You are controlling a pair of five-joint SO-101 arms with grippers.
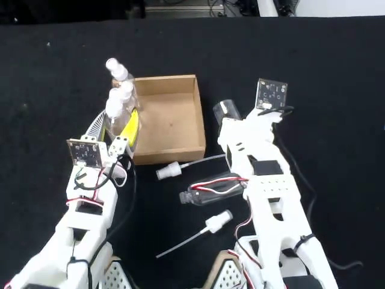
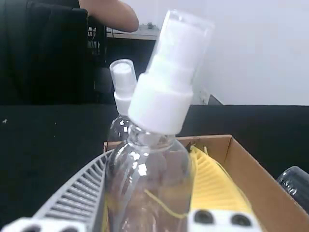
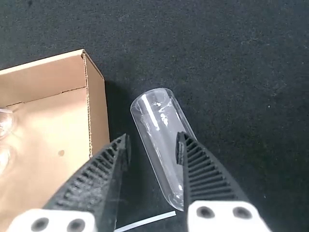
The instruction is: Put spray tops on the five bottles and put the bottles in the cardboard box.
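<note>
Left gripper: my grey and yellow fingers pinch a clear held bottle, upright.
Held bottle: at the left wall of the cardboard box, with its white spray top on.
Neighbours: two more topped bottles by the box's far-left corner; I cannot tell if they are inside or outside the wall.
Right gripper: fingers spread, one on each side of a lying bottle on the bench, just beside the box's right wall; contact not discernible.
Front of box: a third bottle on its side, partly under my right arm.
Loose spray tops: near top just beside the box's front wall; far top closer to the bench's front edge.
</note>
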